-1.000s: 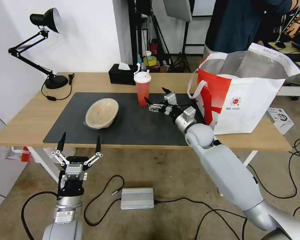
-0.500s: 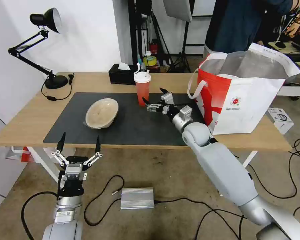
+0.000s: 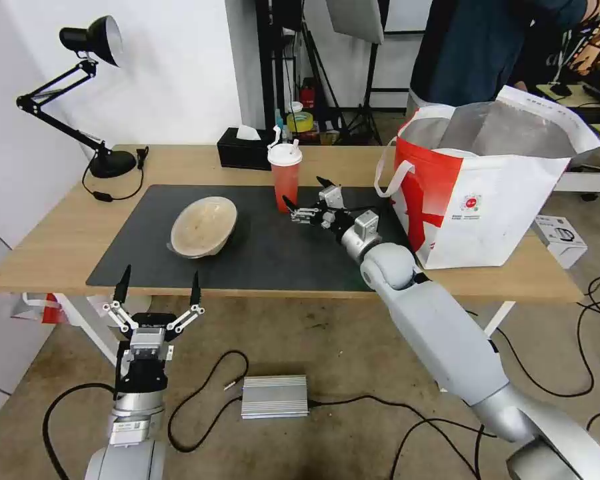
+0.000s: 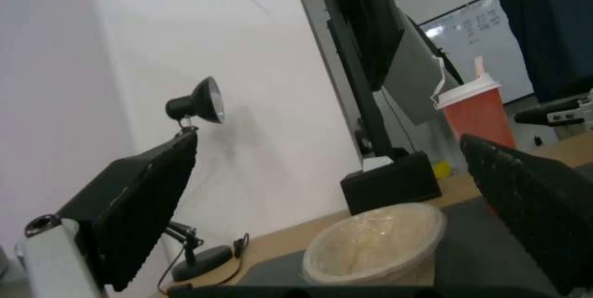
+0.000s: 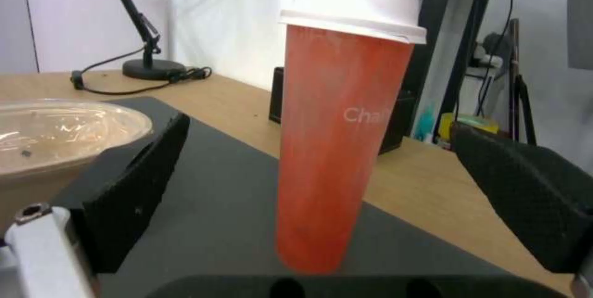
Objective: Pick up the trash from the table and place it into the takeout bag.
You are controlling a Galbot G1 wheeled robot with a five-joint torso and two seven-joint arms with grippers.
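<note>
The right gripper [image 3: 305, 200] reaches low over the dark grey mat [image 3: 267, 250] of the table [image 3: 53, 240], its jaws spread wide and pointed at the red drink cup [image 3: 285, 177], which stands upright on the mat's far part with a white lid and straws. In the right wrist view the cup [image 5: 340, 149] sits between the two black fingers [image 5: 133, 187], close ahead but apart from both; the head view is too coarse to say whether a fingertip grazes the cup's base. The shallow beige bowl [image 3: 203, 225] rests tilted on the mat to the cup's left, well apart from the gripper. The takeout bag [image 3: 493, 193] stands open on the table's right end, its silver lining showing, just beside the right forearm. The left gripper [image 3: 159, 293] is parked at the table's near edge, jaws wide open and holding nothing, its fingers pointing up. A black tissue box [image 3: 243, 150] sits behind the cup, and a black desk lamp [image 3: 90, 40] stands at the far left corner.
</note>
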